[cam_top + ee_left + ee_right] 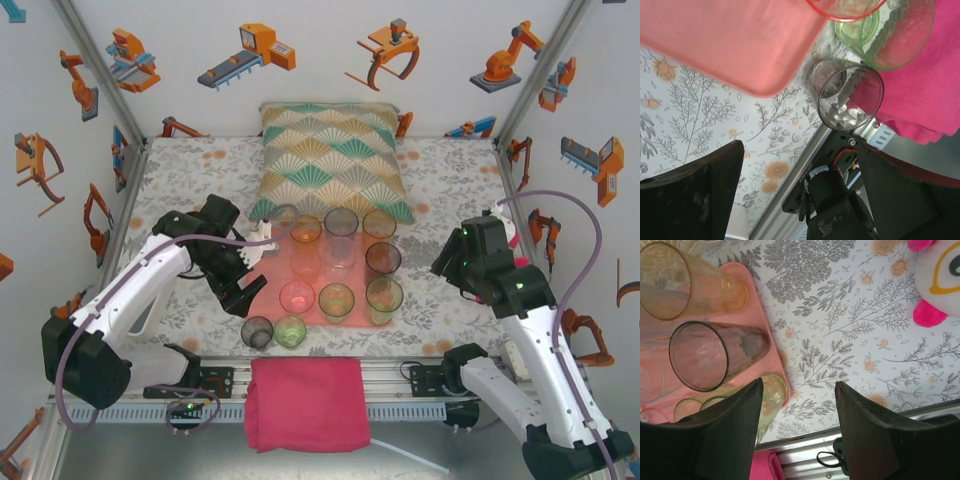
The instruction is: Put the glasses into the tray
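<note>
The salmon-pink tray (359,283) lies mid-table with several glasses standing on it, among them an amber one (306,230) and a smoky one (383,258). Two glasses stand off it by its near-left corner: a smoky grey one (257,331) (847,97) and a green one (290,331) (890,35). My left gripper (252,288) (799,146) hovers open just left of the tray's near-left corner (740,45), above and behind the smoky glass, holding nothing. Right of the tray, my right gripper (448,266) (799,385) is open over bare tablecloth, with a yellow-green glass (772,395) by its left finger.
A fan-patterned cushion (335,160) lies behind the tray. A magenta folded cloth (307,403) hangs over the near rail (400,375). A plush toy (940,280) sits at the right wall. Patterned tablecloth stretches on both sides of the tray.
</note>
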